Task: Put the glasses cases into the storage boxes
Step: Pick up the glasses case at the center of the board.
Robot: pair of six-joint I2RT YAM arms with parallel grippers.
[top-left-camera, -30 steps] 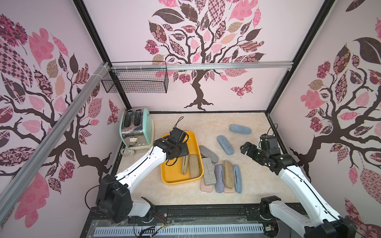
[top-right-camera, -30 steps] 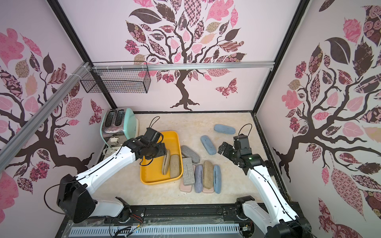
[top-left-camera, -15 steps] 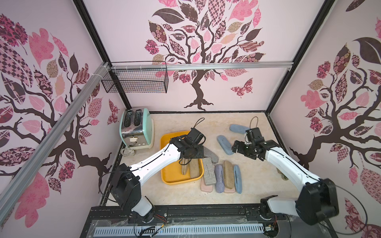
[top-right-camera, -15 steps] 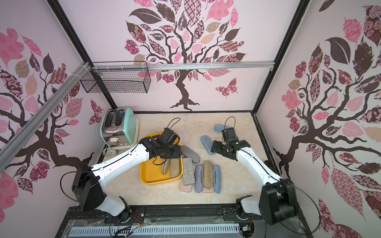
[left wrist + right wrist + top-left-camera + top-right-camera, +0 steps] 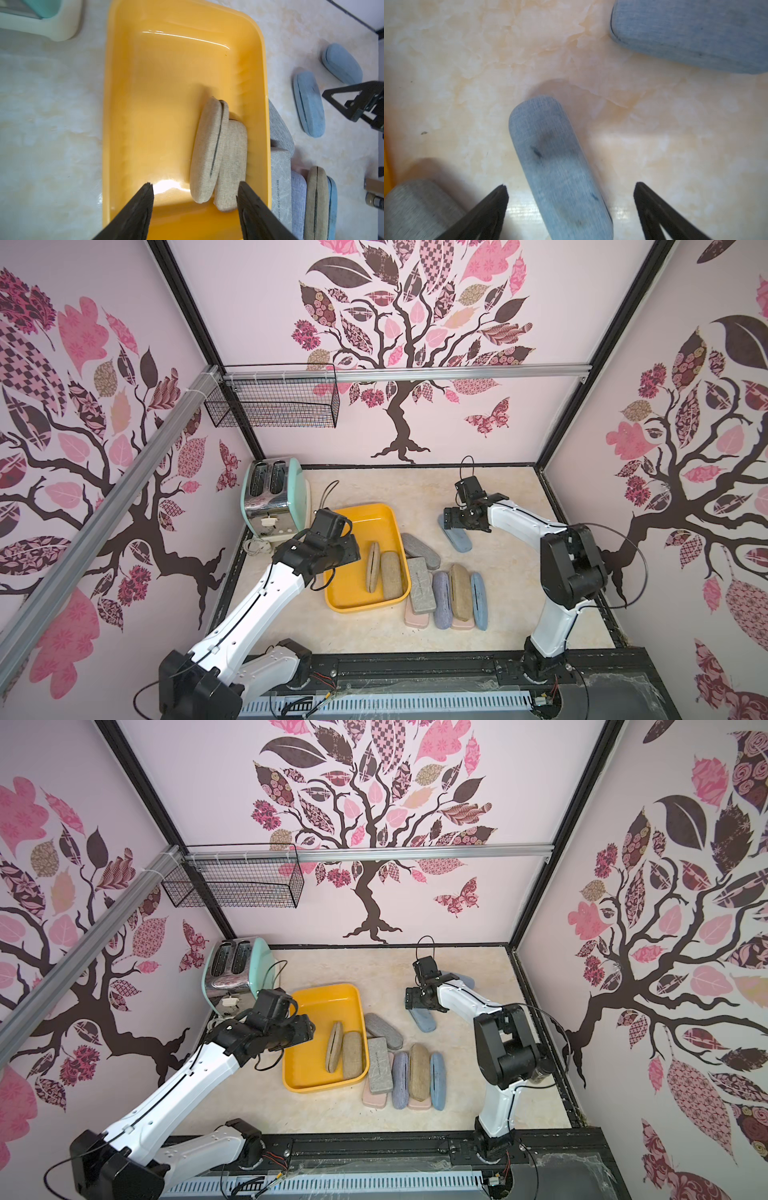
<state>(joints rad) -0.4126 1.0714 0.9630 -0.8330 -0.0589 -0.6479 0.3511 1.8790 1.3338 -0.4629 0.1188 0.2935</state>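
The yellow storage box point(image 5: 357, 531) point(image 5: 166, 83) holds two tan glasses cases point(image 5: 372, 566) point(image 5: 390, 574), one on its edge against the other point(image 5: 209, 149). My left gripper point(image 5: 195, 187) point(image 5: 351, 551) hovers open over the box's near end and holds nothing. My right gripper point(image 5: 571, 186) point(image 5: 446, 522) is open and straddles a blue case point(image 5: 556, 166) point(image 5: 457, 537) that lies on the table. A second blue case point(image 5: 695, 35) point(image 5: 463, 979) lies beyond it. Several more cases, grey point(image 5: 419, 545), lavender point(image 5: 441, 599), tan point(image 5: 460, 591) and blue point(image 5: 478, 599), lie just right of the box.
A mint toaster point(image 5: 272, 497) stands left of the box near the back. A black wire basket point(image 5: 274, 400) hangs on the rail above it. A small brown jar point(image 5: 374, 200) stands by the right arm's base. Walls close the table on three sides.
My right gripper has swung in from the right edge to over the blue case. My left gripper reached right towards the grey case, then drew back over the box.
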